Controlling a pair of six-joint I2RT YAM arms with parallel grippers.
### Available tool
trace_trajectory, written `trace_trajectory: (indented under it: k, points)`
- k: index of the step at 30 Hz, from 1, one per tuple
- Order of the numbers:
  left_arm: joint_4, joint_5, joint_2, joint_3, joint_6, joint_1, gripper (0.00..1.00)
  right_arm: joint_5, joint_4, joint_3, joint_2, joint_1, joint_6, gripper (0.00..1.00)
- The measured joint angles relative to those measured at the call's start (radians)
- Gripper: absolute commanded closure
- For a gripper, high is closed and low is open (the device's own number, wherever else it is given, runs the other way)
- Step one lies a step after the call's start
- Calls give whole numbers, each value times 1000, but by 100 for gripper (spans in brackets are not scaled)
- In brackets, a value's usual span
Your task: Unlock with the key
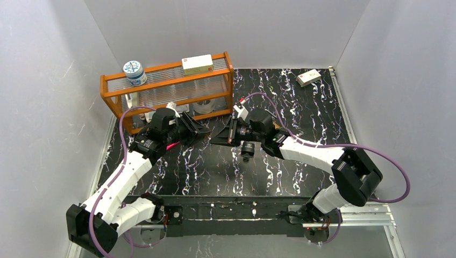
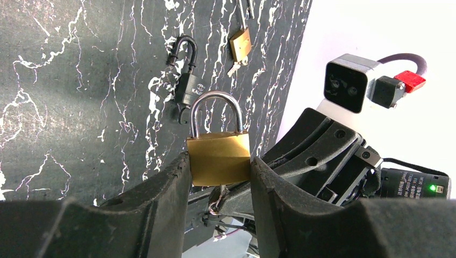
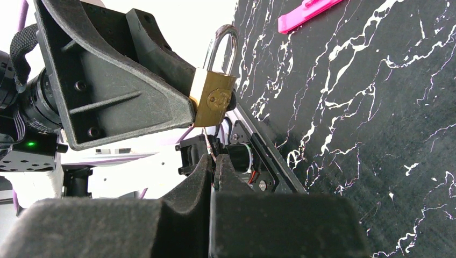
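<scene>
The brass padlock (image 2: 218, 158) is pinched by its body between the left gripper's (image 2: 218, 165) fingers. Its shackle is closed and points away from the palm, and there is free room above the black marbled table (image 1: 301, 113). The right gripper (image 3: 214, 161), fingers pressed together, points at the lock's underside from close by; I cannot tell whether it holds a key. Past the left fingertips lie a black padlock (image 2: 185, 88) with its shackle open and a second brass lock (image 2: 240, 44). Beside that hand an orange rack (image 1: 110, 88) carries a jar (image 1: 134, 72) and a box (image 1: 197, 64).
</scene>
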Motion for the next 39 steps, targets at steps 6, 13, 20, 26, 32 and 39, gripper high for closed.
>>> trace_trajectory:
  k: [6,13,20,26,32,39]
  points:
    - [0,-5,0,0,0,0,100,0,-10,11,12,0,0,99]
    - [1,-18,0,0,4,1,100,10,-63,46,22,0,-5,99]
    - [-3,-62,10,0,3,9,100,37,-167,133,64,6,-70,99]
    - [-30,-113,57,0,-36,13,100,82,-241,192,123,15,-173,99]
    - [-52,-140,99,0,-111,13,100,117,-241,198,150,27,-251,99]
    - [-59,-179,138,13,-151,13,100,132,-242,223,188,28,-260,99]
